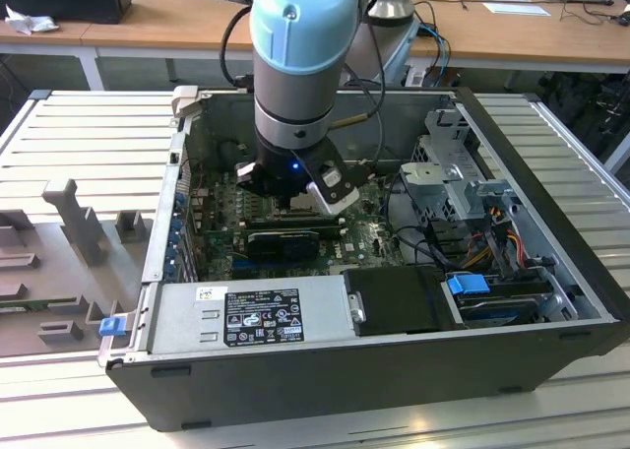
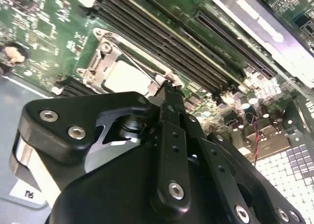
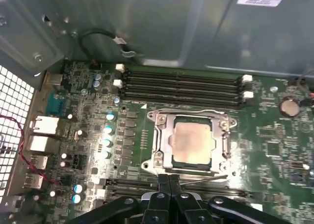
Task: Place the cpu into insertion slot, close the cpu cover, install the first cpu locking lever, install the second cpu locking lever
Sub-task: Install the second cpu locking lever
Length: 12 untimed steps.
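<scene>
Twice looked and found the cpu (image 3: 192, 143) in the insertion slot (image 3: 230, 123) under the shut cpu cover (image 3: 163, 138), gripper (image 3: 169, 181) pressed together beside the thin locking lever (image 3: 203, 180); feared a slip off that springy wire

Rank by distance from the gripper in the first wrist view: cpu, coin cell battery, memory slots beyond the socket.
Measured from the gripper:
1. cpu, in the insertion slot under the closed cpu cover, just ahead of the fingertips.
2. memory slots, beyond the socket.
3. coin cell battery, off toward the board's edge.
</scene>
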Motion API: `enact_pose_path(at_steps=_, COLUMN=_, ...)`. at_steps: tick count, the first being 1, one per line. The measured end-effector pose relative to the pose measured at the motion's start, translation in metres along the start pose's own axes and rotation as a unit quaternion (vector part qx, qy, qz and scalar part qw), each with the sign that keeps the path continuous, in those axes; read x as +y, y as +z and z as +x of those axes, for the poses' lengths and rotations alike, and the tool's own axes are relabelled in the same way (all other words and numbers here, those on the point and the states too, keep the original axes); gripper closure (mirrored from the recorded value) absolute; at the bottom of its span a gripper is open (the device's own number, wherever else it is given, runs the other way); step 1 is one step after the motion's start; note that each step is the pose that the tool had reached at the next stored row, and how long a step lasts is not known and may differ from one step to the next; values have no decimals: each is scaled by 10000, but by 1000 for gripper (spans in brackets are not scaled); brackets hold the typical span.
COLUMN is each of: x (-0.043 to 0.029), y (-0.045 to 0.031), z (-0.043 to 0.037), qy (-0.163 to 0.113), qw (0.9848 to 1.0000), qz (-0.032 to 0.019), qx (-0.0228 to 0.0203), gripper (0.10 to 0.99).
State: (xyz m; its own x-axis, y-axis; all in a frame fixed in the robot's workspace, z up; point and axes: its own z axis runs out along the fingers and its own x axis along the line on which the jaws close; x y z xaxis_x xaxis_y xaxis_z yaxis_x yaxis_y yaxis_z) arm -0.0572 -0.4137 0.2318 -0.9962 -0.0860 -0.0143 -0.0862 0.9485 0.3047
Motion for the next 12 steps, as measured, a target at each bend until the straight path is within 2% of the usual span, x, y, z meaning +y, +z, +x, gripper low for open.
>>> enact_pose_path(at_steps=8, x=-50, y=168, z=51, qy=-1, qw=10000, qz=-12, qx=-1, gripper=980)
enact_pose_path(at_steps=9, x=-54, y=173, z=70, qy=-1, qw=10000, qz=-30, qx=-1, gripper=980)
enact_pose_path(at_steps=11, x=-60, y=182, z=114, qy=-2, qw=9999, qz=-114, qx=-10, gripper=980)
enact_pose_path(at_steps=12, x=-64, y=189, z=126, qy=-2, qw=9999, qz=-132, qx=-11, gripper=980)
